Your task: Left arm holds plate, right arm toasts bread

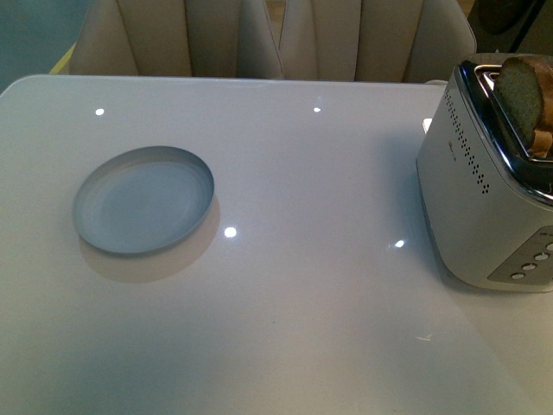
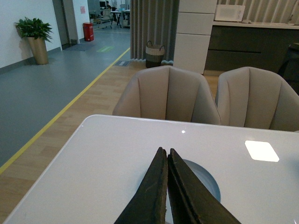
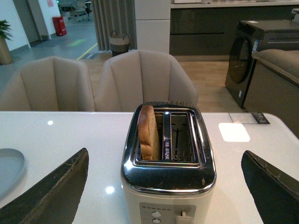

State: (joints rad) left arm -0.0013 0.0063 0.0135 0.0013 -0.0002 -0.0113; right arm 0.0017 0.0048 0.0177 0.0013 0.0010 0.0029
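Front looks down; all views share plate [image 1: 143, 201].

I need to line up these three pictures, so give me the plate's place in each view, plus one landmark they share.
Front view: the plate lies on the white table, left of centre, empty.
Left wrist view: partly hidden behind the shut left gripper, a blue-grey arc showing.
Right wrist view: only its edge, beside one jaw of the open right gripper.
Shared landmark: the beige chairs.

Toaster [image 1: 484, 173] cut by frame edge; plate [image 2: 205, 179] half behind left gripper [image 2: 164, 156].
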